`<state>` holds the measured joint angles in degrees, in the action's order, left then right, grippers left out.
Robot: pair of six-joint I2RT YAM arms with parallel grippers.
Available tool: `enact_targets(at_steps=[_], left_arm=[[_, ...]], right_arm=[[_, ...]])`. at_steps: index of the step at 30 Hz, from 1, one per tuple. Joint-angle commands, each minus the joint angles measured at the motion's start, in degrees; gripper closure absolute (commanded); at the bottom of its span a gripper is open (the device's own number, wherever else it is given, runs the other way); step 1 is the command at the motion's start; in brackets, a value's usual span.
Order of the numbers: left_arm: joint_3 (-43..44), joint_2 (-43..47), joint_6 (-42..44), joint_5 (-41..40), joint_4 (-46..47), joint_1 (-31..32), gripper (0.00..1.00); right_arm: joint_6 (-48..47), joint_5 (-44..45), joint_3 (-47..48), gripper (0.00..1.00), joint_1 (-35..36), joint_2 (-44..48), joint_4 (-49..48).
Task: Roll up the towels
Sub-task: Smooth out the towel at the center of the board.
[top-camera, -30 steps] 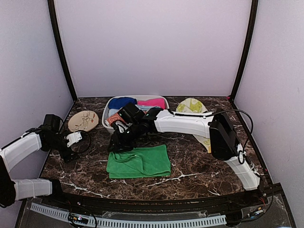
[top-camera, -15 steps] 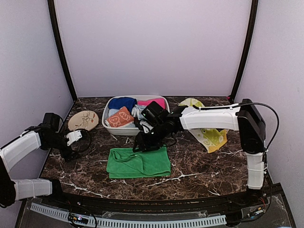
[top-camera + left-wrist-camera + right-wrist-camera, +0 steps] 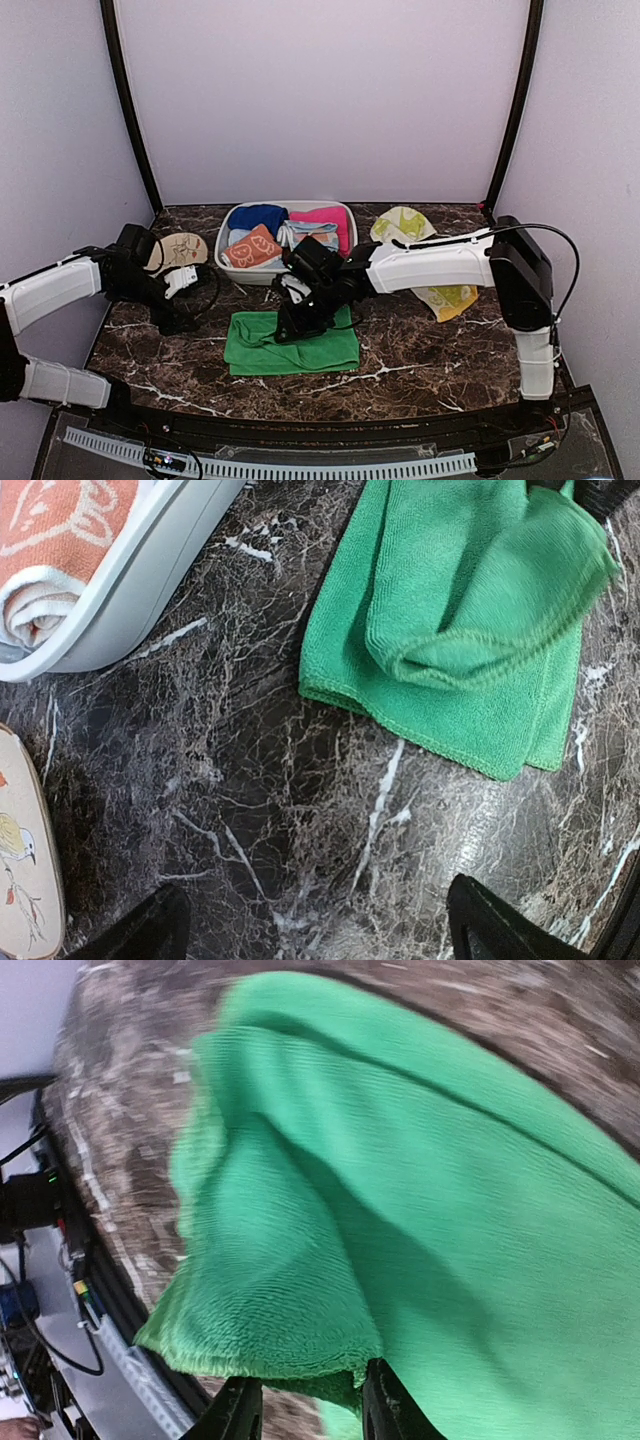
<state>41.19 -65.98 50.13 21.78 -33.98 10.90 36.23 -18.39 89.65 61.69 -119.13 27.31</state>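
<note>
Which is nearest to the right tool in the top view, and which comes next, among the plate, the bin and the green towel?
1. green towel, front centre, right at the right tool.
2. bin, just behind the tool.
3. plate, back left.

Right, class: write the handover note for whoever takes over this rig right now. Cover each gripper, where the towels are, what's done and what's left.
Left gripper: open, empty, over bare table left of the green towel.
Right gripper: closing on a fold at the green towel's left end.
Printed cream towel: loose, right of the white bin, partly under the right arm.
Done: green towel's end turned over; nothing rolled.
Left: roll both towels.
</note>
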Motion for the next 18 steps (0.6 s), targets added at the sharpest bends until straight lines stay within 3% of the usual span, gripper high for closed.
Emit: enact_targets(at_steps=[1, 9, 14, 18], left_arm=[[4.17, -3.34, -3.29, 1.68, 0.08, 0.27, 0.09], [7.05, -4.98, -4.24, 4.04, 0.13, 0.33, 0.1], [7.15, -6.16, -7.24, 5.24, 1.13, 3.28, 0.11], [6.95, -8.03, -12.27, 6.44, 3.64, 6.78, 0.19]], right_arm=[[-3.01, -1.76, 4.59, 0.66, 4.08, -0.75, -0.06], [-7.11, -6.58, -3.97, 0.66, 4.98, 4.42, 0.01], [-8.46, -4.75, -4.96, 0.66, -0.6, 8.24, 1.26], [-10.18, -3.26, -4.44, 0.67, -5.64, 8.08, 1.28]])
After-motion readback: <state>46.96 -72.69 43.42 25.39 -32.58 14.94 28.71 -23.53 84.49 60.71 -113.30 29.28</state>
